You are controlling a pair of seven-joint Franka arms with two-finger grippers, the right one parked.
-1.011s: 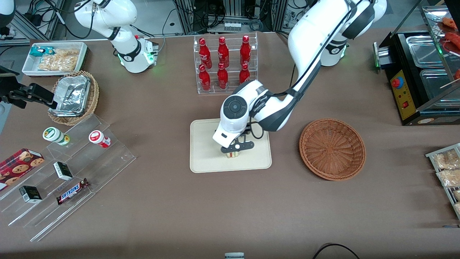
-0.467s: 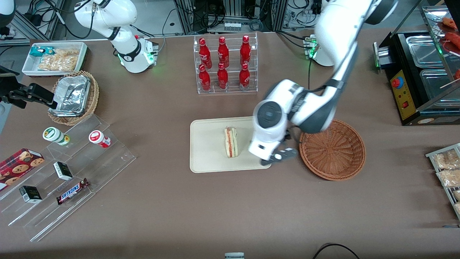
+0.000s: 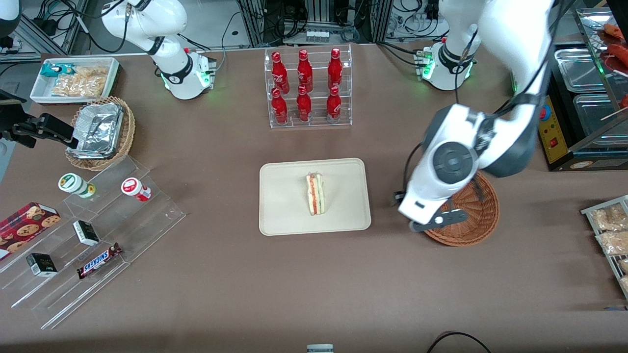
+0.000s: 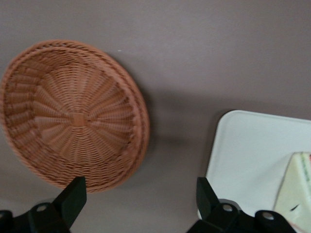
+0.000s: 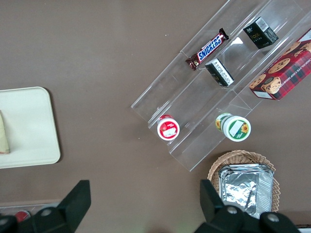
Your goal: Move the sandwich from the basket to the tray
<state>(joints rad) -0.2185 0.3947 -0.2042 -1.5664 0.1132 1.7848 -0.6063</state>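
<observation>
Robot lab dressed as a snack counter. Two white arms bolted to a brown-covered surface [image 3: 235, 294]; aluminium framing and tangled cables [image 3: 294, 19] along its edge farthest from the front camera. Shop-style stock laid out: clear acrylic rack of red bottles [image 3: 306, 86], stepped acrylic display [image 3: 93, 235] with a Snickers bar [image 3: 99, 261], small boxes and tubs, a cookie box [image 3: 27, 223]. Wicker basket with foil containers [image 3: 100, 130], white bin of snack packets [image 3: 76, 78]. Black food warmer with steel pans [image 3: 581, 98] at the working arm's end. The working arm's hand [image 3: 436, 220] hangs over the reddish-brown basket [image 3: 471, 230], near the cream tray [image 3: 284, 215].
</observation>
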